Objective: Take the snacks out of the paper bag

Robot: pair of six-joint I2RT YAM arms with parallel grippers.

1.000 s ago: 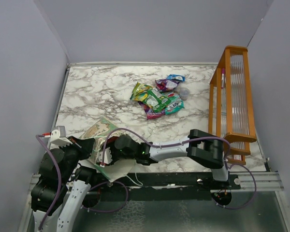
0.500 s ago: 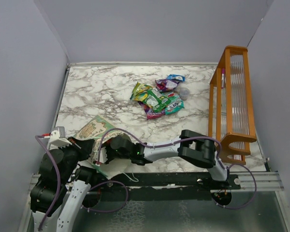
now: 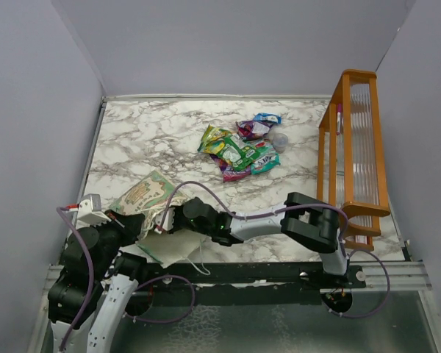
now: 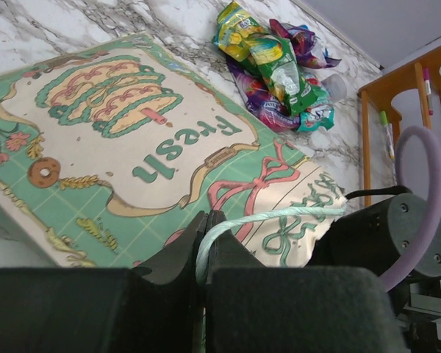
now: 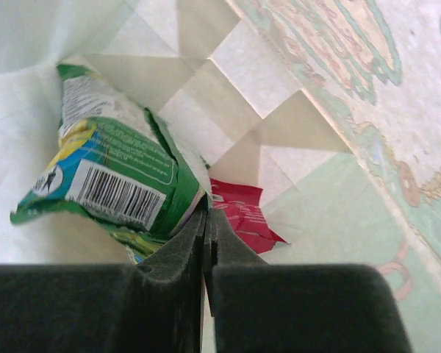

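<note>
Right gripper (image 5: pixel 206 215) pinches one green packet (image 5: pixel 110 184) beside one red packet (image 5: pixel 244 215).

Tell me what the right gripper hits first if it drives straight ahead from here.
The right gripper seems shut on the green packet. Straight on, it would likely meet the red packet just behind, then the white folded bottom of the bag; depth is unclear.
</note>
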